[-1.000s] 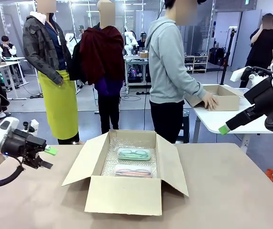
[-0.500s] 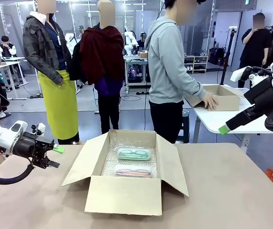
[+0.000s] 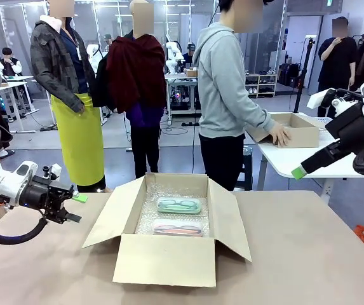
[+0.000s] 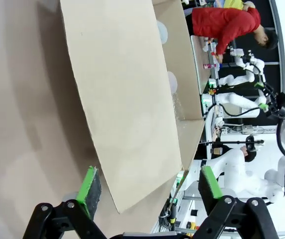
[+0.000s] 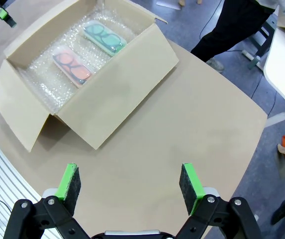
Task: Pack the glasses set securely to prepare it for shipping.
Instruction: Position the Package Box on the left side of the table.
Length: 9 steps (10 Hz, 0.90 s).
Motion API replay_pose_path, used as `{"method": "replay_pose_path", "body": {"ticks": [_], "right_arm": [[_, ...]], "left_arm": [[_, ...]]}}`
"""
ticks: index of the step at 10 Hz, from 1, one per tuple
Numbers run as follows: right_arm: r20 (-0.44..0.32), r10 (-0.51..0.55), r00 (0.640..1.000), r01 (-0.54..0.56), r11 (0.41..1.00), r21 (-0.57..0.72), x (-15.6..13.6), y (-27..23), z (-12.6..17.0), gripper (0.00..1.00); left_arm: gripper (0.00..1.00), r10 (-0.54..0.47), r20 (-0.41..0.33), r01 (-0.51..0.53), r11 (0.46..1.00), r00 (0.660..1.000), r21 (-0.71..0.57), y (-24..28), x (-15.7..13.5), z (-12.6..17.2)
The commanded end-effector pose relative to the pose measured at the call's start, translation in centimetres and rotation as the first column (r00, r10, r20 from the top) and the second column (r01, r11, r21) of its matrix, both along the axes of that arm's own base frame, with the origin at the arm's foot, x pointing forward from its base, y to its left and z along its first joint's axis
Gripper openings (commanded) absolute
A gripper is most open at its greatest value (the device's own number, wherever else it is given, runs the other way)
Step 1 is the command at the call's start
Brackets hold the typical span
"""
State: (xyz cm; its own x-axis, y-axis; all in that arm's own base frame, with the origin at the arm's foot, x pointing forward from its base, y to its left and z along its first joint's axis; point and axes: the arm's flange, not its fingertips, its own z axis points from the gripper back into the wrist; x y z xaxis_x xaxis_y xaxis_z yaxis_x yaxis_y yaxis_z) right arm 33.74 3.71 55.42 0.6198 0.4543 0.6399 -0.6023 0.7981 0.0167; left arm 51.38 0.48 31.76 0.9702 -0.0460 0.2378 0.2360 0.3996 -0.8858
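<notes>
Open cardboard box [image 3: 169, 241] sits mid-desk toward your near edge, and both cases already lie inside on bubble wrap [image 5: 47, 79]: pale pink case [image 3: 177, 228] nearer, mint green case [image 3: 179, 205] behind it. So loading looks done; you've got all four flaps open, closing and sealing left. Left gripper [image 3: 74, 208] hovers by the box's left flap, jaws released and empty; right gripper [image 5: 130, 184] high over the desk's right side, likewise spread, holding nothing.
</notes>
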Motion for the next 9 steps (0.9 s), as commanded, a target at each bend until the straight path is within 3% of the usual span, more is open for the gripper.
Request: {"method": "replay_pose_path", "body": {"ticks": [1,3,9], "right_arm": [[0.004,-0.012,1.000,0.012,1.000,0.000,-0.1,0.1,0.1,1.00],[0.004,-0.012,1.000,0.012,1.000,0.000,-0.1,0.1,0.1,1.00],[0.004,-0.012,1.000,0.012,1.000,0.000,-0.1,0.1,0.1,1.00]], "left_arm": [[1.00,0.008,0.009,-0.008,1.000,1.000,-0.010,-0.2,3.1,-1.8],[1.00,0.010,-0.016,-0.012,0.996,1.000,-0.089,-0.1,3.9,-3.1],[1.00,0.062,-0.085,-0.075,0.985,0.994,-0.157,-2.0,4.9,-6.5]]}}
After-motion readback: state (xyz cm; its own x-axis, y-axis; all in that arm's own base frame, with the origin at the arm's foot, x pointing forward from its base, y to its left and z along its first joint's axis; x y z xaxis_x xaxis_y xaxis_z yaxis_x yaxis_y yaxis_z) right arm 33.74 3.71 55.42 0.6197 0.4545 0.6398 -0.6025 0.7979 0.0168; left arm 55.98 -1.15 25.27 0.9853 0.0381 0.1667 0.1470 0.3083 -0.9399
